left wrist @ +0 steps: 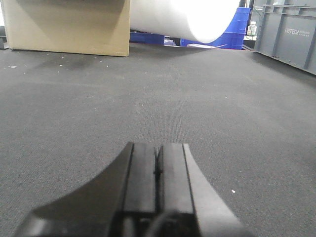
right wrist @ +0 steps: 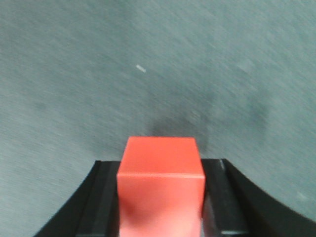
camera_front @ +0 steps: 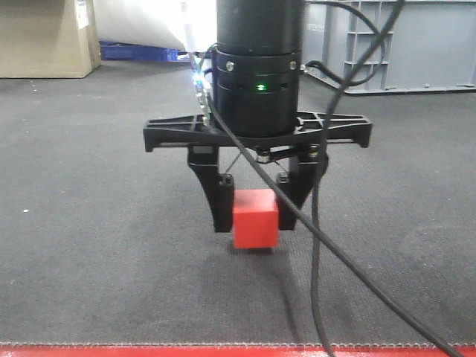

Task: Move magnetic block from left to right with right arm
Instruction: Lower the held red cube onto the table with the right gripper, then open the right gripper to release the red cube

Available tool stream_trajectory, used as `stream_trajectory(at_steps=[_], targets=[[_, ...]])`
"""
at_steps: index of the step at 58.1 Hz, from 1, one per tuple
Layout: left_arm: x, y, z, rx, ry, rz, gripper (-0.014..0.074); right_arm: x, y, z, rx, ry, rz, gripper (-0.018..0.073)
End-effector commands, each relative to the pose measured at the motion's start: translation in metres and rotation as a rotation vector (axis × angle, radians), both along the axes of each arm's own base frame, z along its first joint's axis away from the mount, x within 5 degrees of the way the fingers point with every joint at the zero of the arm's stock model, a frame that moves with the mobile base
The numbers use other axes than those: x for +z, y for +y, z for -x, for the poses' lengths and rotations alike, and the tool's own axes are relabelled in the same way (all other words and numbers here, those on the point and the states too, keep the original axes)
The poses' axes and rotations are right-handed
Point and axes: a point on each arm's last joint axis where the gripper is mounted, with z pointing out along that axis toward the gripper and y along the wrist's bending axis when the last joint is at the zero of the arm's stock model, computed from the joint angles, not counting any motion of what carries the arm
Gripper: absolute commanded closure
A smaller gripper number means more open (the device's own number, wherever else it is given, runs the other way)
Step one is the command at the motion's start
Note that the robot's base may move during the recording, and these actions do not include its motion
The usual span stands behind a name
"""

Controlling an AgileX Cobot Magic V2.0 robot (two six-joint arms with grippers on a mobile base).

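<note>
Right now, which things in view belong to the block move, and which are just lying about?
Part of the job:
- magnetic block, red, held off the mat
- right tool, shut on it

Just lying about:
- left tool, shut, holding nothing
- cardboard box
- grey crate
- white roll
- blue crate
- dark mat

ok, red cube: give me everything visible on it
The small bright-red cube has plain, smooth matte faces, sharp edges and no markings. It sits upright and square between the two black fingers of the right gripper, which press its opposite sides. In the front view it hangs above the dark grey textured mat, apparently not touching it; the wrist view shows a shadow on the mat beyond it.
</note>
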Motion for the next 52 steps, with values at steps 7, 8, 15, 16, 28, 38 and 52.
stream_trajectory(at_steps=[7, 8, 15, 16, 28, 38, 52], targets=[[0.0044, -0.0001, 0.0008, -0.004, -0.079, 0.011, 0.0713, 0.0286, 0.0015, -0.0002, -0.008, -0.066, -0.087, 0.0179], [0.0044, -0.0001, 0.0008, -0.004, -0.079, 0.011, 0.0713, 0.0277, 0.0017, -0.0004, -0.008, -0.064, -0.085, 0.0179], [0.0044, -0.0001, 0.0008, -0.004, -0.079, 0.011, 0.0713, 0.0241, 0.0026, -0.0011, -0.009, -0.055, -0.080, 0.0179], [0.0044, -0.0001, 0.0008, -0.004, -0.079, 0.011, 0.0713, 0.0228, 0.0031, -0.0012, -0.009, -0.051, -0.079, 0.0179], [0.0044, -0.0001, 0.0008, -0.004, -0.079, 0.011, 0.0713, 0.0219, 0.0035, -0.0012, -0.011, -0.047, -0.080, 0.0179], [0.0044, -0.0001, 0.0008, -0.004, -0.079, 0.011, 0.0713, 0.0215, 0.0033, -0.0011, -0.011, -0.043, -0.077, 0.0179], [0.0044, -0.0001, 0.0008, -0.004, -0.079, 0.011, 0.0713, 0.0215, 0.0032, -0.0013, -0.010, -0.046, -0.075, 0.0172]])
